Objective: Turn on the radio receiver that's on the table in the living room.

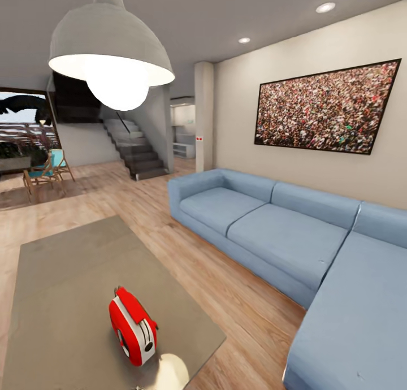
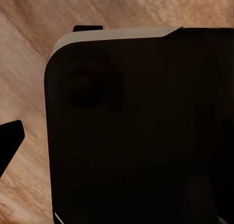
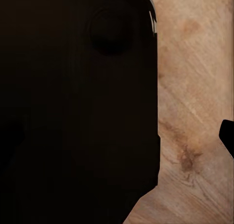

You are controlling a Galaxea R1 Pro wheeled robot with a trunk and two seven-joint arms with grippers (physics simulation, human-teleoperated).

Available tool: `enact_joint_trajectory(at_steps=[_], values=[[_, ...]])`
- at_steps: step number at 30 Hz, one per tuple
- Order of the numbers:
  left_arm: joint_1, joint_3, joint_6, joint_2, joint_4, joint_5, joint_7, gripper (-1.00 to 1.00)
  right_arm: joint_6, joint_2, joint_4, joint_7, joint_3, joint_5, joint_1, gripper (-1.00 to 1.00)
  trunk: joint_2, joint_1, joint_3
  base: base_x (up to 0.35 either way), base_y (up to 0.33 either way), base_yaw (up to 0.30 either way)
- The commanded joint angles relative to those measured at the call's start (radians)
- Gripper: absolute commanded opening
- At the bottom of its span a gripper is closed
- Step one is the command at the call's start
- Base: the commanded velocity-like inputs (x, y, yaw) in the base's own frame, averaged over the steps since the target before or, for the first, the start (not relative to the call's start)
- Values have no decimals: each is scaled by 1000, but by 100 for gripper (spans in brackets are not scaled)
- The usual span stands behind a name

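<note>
One radio receiver [image 1: 133, 333] is seen standing upright on one grey-brown desk [image 1: 62, 299], near its nearer end. One blue sofa [image 1: 294, 248] is placed alongside. Dark housing is seen over plank floor [image 3: 195, 87]; whether either gripper is released or clenched cannot be told.
</note>
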Motion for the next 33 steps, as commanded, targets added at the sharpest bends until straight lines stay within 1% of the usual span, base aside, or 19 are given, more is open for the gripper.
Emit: enact_joint_trajectory(at_steps=[1,33], values=[[0,0,1,0,0,1,0,100,0,1,0,-1,1,1,0,100,0,0,0,8,-5,232],[0,1,1,0,0,1,2,100,-1,2,0,-2,3,4,0,100,0,0,0,1,0,275]])
